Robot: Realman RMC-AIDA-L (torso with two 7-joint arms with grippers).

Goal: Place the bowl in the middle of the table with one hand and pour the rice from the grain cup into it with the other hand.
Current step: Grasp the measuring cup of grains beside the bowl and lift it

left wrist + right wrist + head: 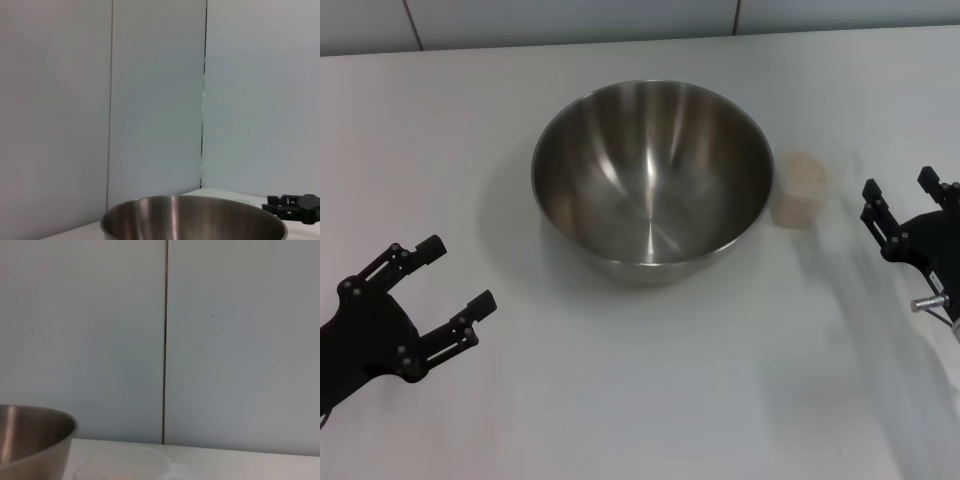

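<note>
The surface (650, 400) is wide open around me. The bowl (652, 180) sits mid-surface, ahead of my left jaws (433, 297), which are spread wide and empty. So placing looks done; pouring's up. The grain cup (800, 188) with rice (804, 170) stands just beside the bowl, ahead of my right jaws (900, 208), apart and empty. Next I'd reach in and grip it.

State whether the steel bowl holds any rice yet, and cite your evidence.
Empty: the bowl's shiny inside shows bare metal. The rice sits in the upright grain cup beside it.
</note>
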